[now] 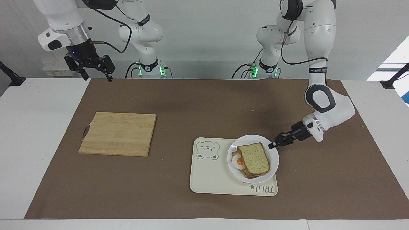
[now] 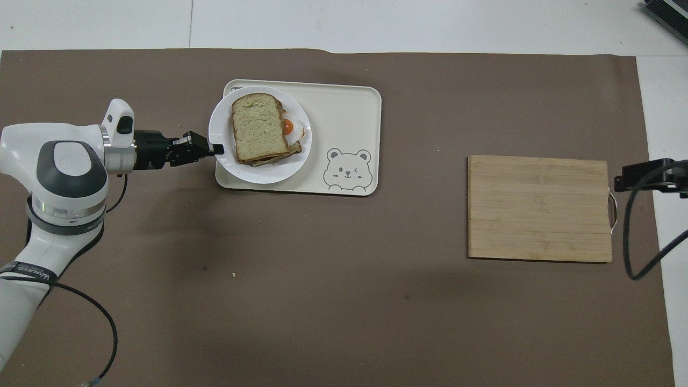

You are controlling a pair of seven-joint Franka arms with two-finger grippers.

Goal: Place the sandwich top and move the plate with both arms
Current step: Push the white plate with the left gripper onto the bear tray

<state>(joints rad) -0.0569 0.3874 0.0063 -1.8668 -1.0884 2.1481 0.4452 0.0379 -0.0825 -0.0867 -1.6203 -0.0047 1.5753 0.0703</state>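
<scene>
Plate with the sandwich top stacked on the egg sits over the tray's end toward the left arm. Left gripper pinches its rim from that side. Right gripper waits, jaws spread, above the table's corner.

We saw a glossy white plate carrying a pale, green-speckled sandwich top with brown crust, and beneath it a fried egg, white with an orange yolk. The tray was cream, printed with a grey bear face and grey lettering. The cutting board showed light bamboo strips. A brown mat covered the white table. The 2 arms were white, their grippers black.
</scene>
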